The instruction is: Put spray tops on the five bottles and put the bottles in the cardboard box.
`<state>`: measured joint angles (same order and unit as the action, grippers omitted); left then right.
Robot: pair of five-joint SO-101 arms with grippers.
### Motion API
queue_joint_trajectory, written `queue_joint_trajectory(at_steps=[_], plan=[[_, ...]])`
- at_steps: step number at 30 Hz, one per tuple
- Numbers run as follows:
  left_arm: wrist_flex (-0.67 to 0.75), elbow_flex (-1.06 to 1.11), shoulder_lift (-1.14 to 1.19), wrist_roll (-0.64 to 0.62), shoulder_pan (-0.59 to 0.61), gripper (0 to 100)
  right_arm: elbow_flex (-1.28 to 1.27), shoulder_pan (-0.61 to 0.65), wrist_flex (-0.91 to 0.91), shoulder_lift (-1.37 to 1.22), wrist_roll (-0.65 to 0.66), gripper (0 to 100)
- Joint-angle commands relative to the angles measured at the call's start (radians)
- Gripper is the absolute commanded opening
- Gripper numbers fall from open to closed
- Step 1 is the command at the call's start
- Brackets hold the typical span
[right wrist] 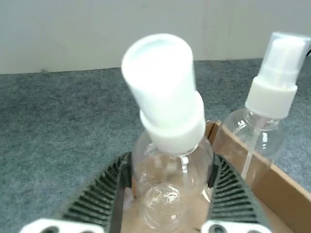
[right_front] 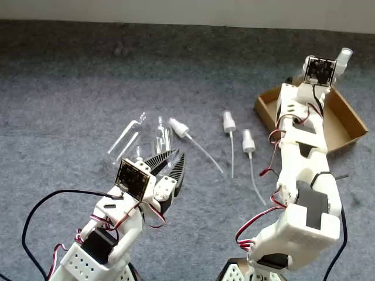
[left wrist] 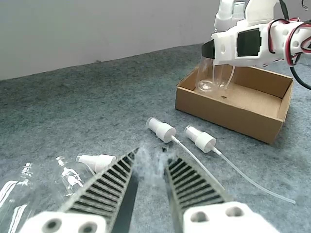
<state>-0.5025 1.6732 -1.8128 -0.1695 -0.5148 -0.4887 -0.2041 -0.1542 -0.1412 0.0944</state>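
Right pincer [right wrist: 170, 162]: clamped on a clear bottle [right wrist: 167, 194], one ribbed finger on each side of the body. The bottle has a white spray top [right wrist: 163, 82] fitted and tilts slightly in the grip. It is held over the cardboard box [right_front: 345, 126] at the far right of the desk [right_front: 70, 88]. Can't tell if its base touches the box floor.

A second bottle [right wrist: 265, 126] stands upright in the box just beside the held one. It has a spray top on, with a clear cap over it.

Left pincer [left wrist: 151, 158]: open a narrow gap, nothing between the fingers, touching nothing, low over the desk.

On the desk:
- Three bare bottles lie on their sides near the left pincer: one [right_front: 163, 137] just past its tips, another further out on the left, the third partly hidden under the pincer.
- A loose spray top [right_front: 179, 127] lies right by the first bottle's neck, dip tube trailing toward the middle of the desk.
- Two more loose spray tops [right_front: 229, 123] [right_front: 248, 140] lie side by side between the bottles and the box, tubes pointing toward the arms.
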Motion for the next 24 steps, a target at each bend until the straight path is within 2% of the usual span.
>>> queue_joint_trajectory(at_steps=[1, 15, 24], plan=[[-0.003, 0.021, -0.002, 0.006, 0.013, 1, 0.022, 0.027, -0.022, 0.016, 0.005, 13.8], [-0.003, 0.021, -0.002, 0.006, 0.013, 1, 0.018, 0.036, -0.022, 0.013, 0.011, 13.8], [-0.003, 0.021, -0.002, 0.006, 0.013, 1, 0.027, 0.027, -0.030, -0.113, 0.008, 13.8]])
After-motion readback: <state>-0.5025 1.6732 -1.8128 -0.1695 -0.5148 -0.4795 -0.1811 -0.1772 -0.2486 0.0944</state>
